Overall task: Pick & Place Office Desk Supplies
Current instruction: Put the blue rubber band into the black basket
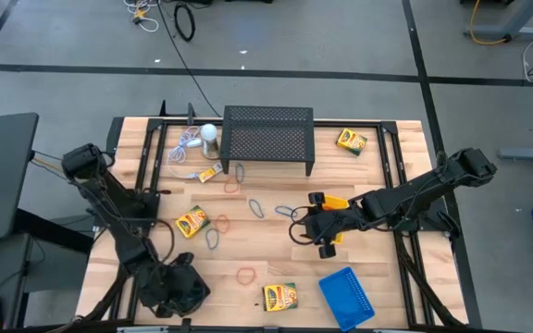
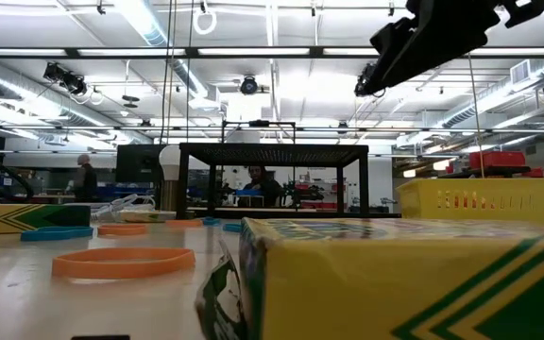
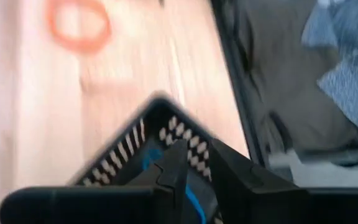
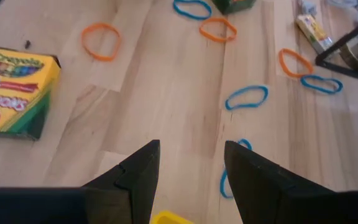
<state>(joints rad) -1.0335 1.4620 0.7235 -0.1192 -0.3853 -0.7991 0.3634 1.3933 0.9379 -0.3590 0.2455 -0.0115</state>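
My left gripper is at the table's near left and is just opening over the black mesh tray. My right gripper hangs open over the table's middle, above blue rubber bands; it holds nothing. The yellow mesh tray stands on the table under that arm's wrist and also shows in the high view. The blue mesh tray lies at the near right. Crayon boxes lie at the left, near middle and far right. Coloured rubber bands lie scattered on the table. My left gripper has the black mesh tray's inside under its two fingers, close to a corner. The fingers themselves do not grip the tray. Whether the tray rests on the table or is lifted cannot be told.
The large black mesh stand stands at the far middle, with a white round object and cord to its left. A small crayon pack lies near them. The table's near edge and the floor are just beyond the left gripper.
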